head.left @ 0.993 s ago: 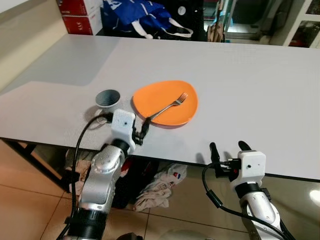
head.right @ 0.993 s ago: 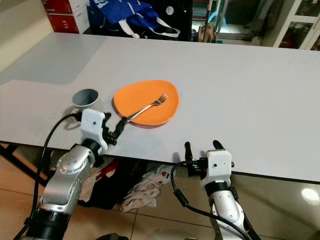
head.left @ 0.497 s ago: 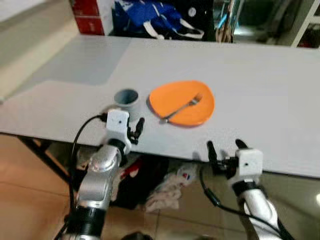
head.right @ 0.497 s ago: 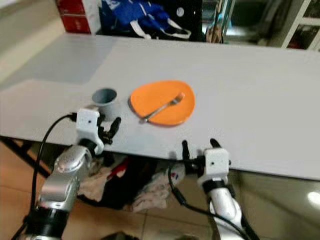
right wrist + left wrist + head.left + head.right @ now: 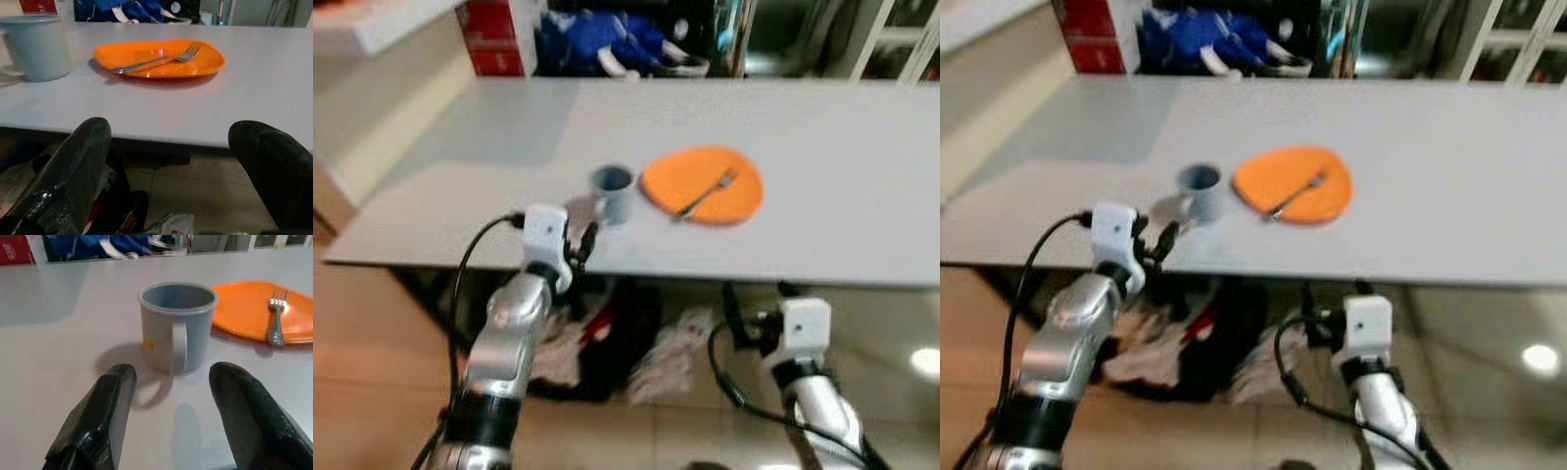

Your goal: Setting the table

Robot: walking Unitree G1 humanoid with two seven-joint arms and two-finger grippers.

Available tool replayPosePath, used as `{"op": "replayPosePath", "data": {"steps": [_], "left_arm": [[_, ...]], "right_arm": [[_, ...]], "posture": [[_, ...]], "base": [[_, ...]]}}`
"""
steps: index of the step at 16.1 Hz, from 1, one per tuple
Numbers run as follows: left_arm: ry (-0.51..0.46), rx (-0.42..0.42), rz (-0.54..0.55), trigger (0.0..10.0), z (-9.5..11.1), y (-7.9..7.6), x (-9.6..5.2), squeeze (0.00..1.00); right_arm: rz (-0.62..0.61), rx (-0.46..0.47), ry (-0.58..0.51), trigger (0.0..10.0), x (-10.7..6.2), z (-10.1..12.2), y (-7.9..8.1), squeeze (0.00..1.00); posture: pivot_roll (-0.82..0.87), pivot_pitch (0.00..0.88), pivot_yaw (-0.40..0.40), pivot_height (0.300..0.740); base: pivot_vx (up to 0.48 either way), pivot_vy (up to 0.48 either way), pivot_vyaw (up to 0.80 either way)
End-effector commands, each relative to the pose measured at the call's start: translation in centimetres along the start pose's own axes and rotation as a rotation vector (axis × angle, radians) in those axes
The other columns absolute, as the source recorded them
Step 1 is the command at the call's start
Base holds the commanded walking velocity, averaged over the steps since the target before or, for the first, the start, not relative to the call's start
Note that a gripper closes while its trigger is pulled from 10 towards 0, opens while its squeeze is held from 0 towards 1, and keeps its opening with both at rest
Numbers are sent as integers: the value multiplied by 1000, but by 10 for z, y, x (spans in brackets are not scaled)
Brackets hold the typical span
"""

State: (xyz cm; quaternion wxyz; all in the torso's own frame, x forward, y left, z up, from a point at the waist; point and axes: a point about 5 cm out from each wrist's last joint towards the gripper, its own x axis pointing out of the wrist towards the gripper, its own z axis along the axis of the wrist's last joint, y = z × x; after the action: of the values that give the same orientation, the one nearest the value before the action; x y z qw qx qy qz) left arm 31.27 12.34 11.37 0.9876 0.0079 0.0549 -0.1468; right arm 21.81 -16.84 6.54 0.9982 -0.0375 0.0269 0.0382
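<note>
A grey-blue mug (image 5: 612, 193) stands on the white table (image 5: 822, 117) near its front edge, handle toward me. Just right of it lies an orange plate (image 5: 703, 184) with a silver fork (image 5: 705, 195) across it. My left gripper (image 5: 579, 240) hovers open at the table's front edge, a short way before the mug (image 5: 177, 325), touching nothing. In the left wrist view the plate (image 5: 254, 308) and fork (image 5: 277, 316) lie beside the mug. My right gripper (image 5: 756, 292) is open and empty below the table edge, facing the plate (image 5: 159, 58).
A blue bag (image 5: 597, 39) and red boxes (image 5: 489, 44) sit beyond the table's far side. Cloths and dark clutter (image 5: 607, 333) lie on the tiled floor under the table. The picture is blurred.
The camera has pulled back and shifted, so the table looks farther away. My left gripper has gone from the fork's handle at the plate's edge to in front of the mug.
</note>
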Motion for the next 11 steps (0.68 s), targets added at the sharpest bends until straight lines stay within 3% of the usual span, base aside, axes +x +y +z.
{"op": "replayPosePath", "data": {"steps": [1,4,8,9,11], "left_arm": [[11,22,-4,10000,-1,0,1,0],[16,27,-8,10000,-1,0,3,0],[11,5,44,10000,-3,4,2,0],[12,16,61,10000,-5,7,-1,0],[57,45,101,10000,-21,26,-23,0]], "right_arm": [[-5,14,-4,10000,1,0,0,0],[-12,19,0,10000,1,-1,-1,0],[-9,12,-15,10000,2,0,-2,0],[-14,13,-32,10000,3,2,-3,0],[-27,11,-64,10000,3,9,-5,0]], "posture": [[-129,0,57,736],[-129,0,58,736],[-130,0,56,736],[-125,1,54,736],[-125,0,61,736]], "base": [[0,480,0],[0,480,-517],[0,480,0],[0,480,0],[0,480,0]]}}
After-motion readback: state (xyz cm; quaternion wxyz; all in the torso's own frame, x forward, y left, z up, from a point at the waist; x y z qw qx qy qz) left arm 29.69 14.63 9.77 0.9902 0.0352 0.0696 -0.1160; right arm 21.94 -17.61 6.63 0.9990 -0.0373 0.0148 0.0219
